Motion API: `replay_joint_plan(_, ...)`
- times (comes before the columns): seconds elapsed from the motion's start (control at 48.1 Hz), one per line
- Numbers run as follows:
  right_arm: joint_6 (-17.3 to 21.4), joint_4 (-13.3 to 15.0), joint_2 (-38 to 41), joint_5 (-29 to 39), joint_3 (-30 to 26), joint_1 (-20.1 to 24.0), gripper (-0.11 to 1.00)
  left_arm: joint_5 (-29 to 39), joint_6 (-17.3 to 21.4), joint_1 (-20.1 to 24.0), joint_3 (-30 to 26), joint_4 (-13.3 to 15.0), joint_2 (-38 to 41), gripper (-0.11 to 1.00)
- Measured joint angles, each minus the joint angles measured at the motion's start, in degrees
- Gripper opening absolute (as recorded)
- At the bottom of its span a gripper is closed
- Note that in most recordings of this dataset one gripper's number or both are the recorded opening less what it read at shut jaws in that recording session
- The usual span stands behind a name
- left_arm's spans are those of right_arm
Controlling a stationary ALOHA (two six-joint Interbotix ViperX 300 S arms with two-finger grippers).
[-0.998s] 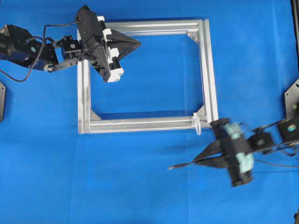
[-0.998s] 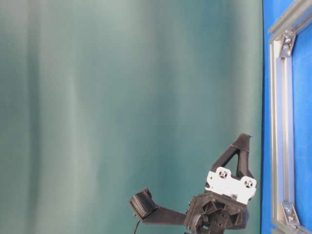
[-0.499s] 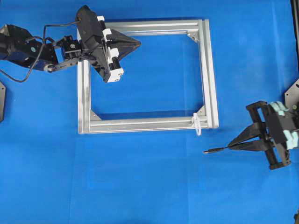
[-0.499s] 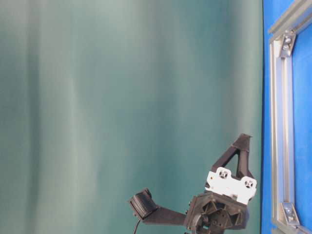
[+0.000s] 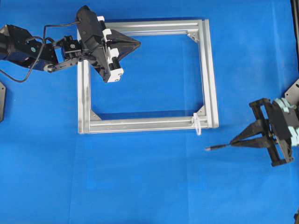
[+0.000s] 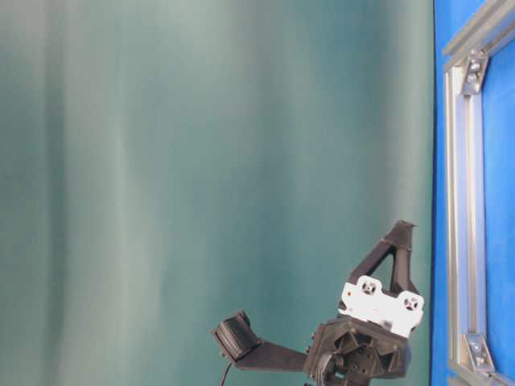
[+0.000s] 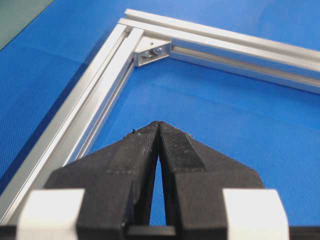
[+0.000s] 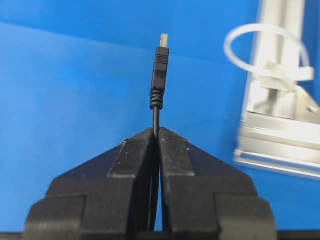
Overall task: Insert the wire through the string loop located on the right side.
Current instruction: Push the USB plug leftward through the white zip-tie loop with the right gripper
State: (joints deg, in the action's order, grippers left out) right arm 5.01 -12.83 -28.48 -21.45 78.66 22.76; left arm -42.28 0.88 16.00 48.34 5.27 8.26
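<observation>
My right gripper [image 5: 232, 143] [image 8: 157, 131] is shut on the wire [image 8: 159, 80], a thin black cable whose plug tip [image 5: 209, 149] sticks out leftward past the fingertips. The whitish string loop [image 5: 197, 124] [image 8: 264, 55] hangs at the lower right corner of the silver frame [image 5: 140, 123], above and left of the plug tip and apart from it. My left gripper [image 5: 138, 43] [image 7: 159, 124] is shut on nothing, hovering inside the frame's upper left corner.
The square aluminium frame [image 7: 90, 100] lies on a blue mat [image 5: 149, 182], with triangular brackets [image 7: 152, 50] in its corners. The table-level view shows the left arm [image 6: 362, 338] before a green backdrop, and the frame's bar [image 6: 463, 201] at the right.
My right gripper has swung from below the frame's lower right corner out to the right, carrying the wire; the plug tip now lies farther right. The left arm has stayed still.
</observation>
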Motion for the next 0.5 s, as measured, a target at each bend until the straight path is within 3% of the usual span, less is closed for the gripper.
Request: replay_joint_plan(0.499, -2.90, 0.00, -0.26, 0.09, 1.14, -10.63, -0.04, 0.00, 0.00, 0.00, -0.09, 0.00, 0.00, 0.00)
